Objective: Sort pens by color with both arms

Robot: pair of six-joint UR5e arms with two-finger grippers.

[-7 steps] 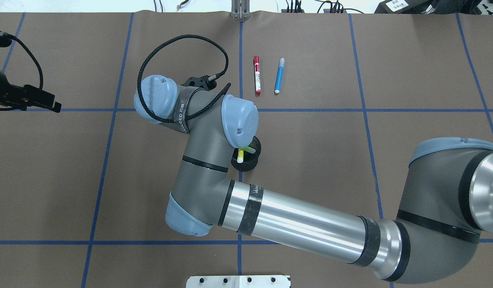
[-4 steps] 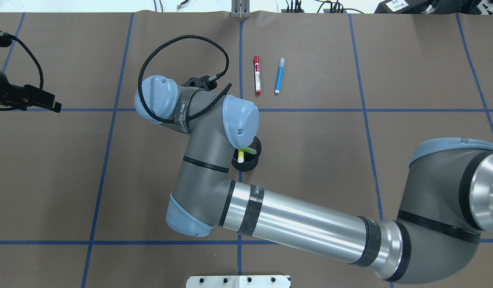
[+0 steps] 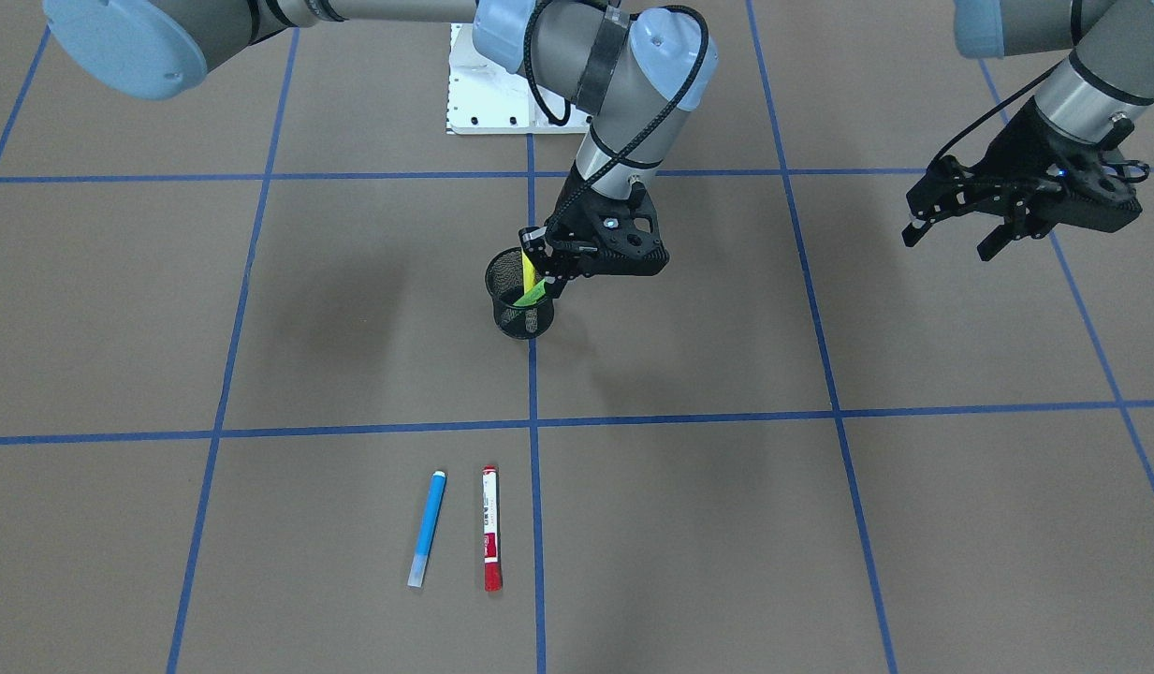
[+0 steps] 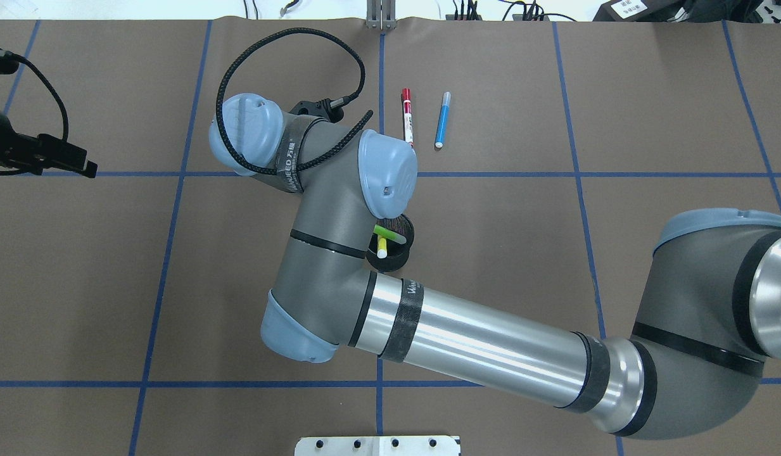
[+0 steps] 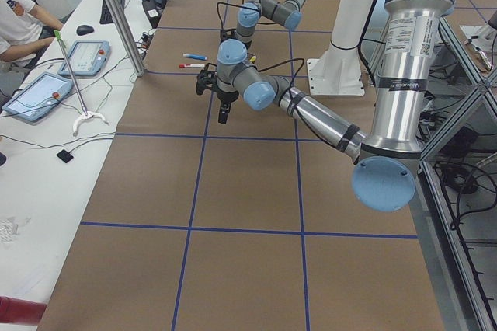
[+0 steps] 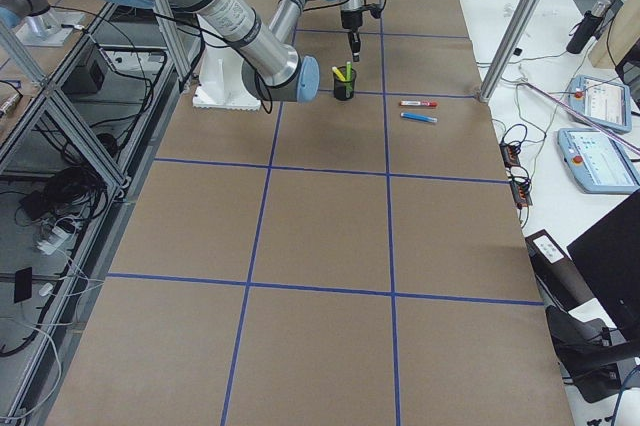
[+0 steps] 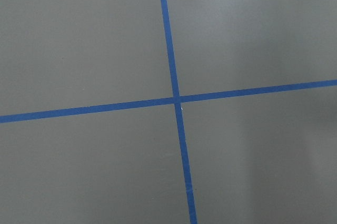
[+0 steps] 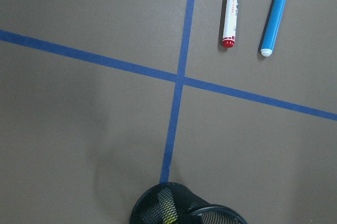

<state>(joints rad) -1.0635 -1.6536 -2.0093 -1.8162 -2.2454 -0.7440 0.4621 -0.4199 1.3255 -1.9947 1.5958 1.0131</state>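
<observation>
The black mesh cup (image 3: 520,320) stands at the table's middle, on a blue tape line. The yellow pen (image 3: 528,266) stands upright in it. The green pen (image 3: 532,295) leans out over its rim. My right gripper (image 3: 546,269) reaches across to the cup and is shut and empty beside the green pen's upper end. The wrist hides this in the overhead view, where the green pen (image 4: 391,234) and yellow pen (image 4: 382,247) show. The red-capped white pen (image 4: 407,120) and the blue pen (image 4: 442,120) lie side by side beyond the cup. My left gripper (image 3: 951,243) hangs open and empty far off.
The white bolted base (image 3: 488,89) sits at the robot's edge of the table. The right arm's long forearm (image 4: 491,354) spans the near right of the table. A black cable loop (image 4: 289,63) arches over its wrist. Blue tape lines divide the brown table.
The right arm's wrist has shifted a little toward the far side and looks slightly higher. More of the green pen shows over the cup. The left arm and the other pens have not moved.
</observation>
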